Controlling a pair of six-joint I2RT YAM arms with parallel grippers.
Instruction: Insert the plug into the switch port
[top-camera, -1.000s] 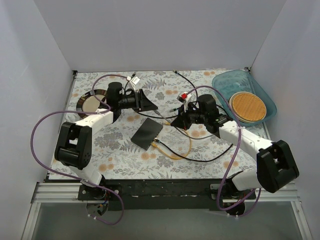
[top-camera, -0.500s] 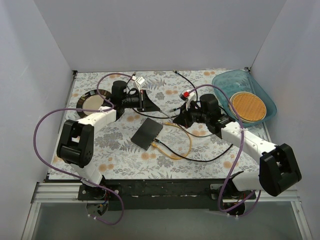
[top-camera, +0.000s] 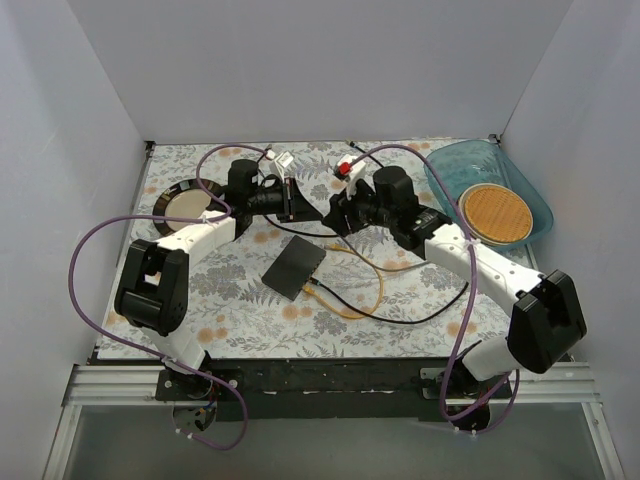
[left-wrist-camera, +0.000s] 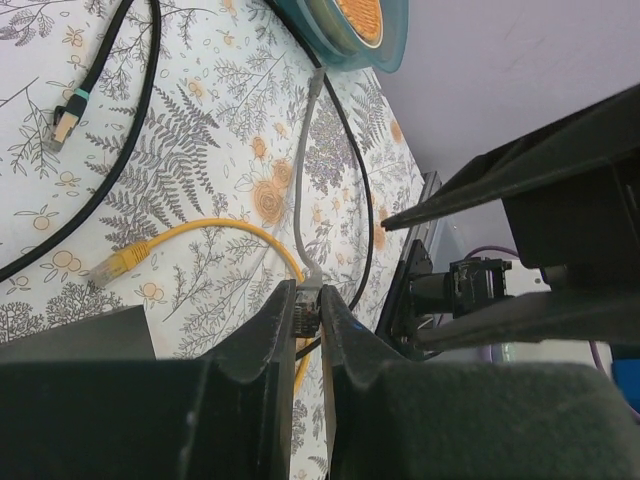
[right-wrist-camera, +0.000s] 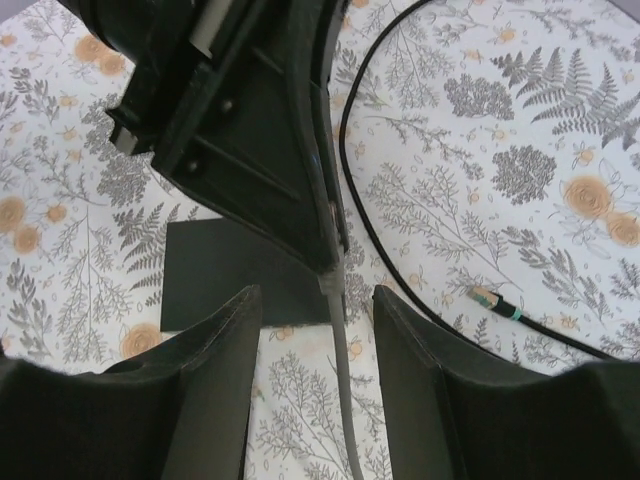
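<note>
Since the earlier frame the right arm has swung left and toward the far side, so its tool (right-wrist-camera: 318, 295) now meets the left tool (left-wrist-camera: 308, 300) almost tip to tip. The left tool is pinched narrow on the plug (left-wrist-camera: 308, 312) of the grey cable (right-wrist-camera: 345, 400). The right tool stands wide, one finger either side of that cable. The switch (top-camera: 295, 267) lies flat on the surface (top-camera: 240, 300), just near of both tools.

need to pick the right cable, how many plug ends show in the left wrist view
3. A grey plug pinched in the left gripper, a yellow plug lying on the mat, and a teal-banded black plug at upper left. Other ends may be hidden.
</note>
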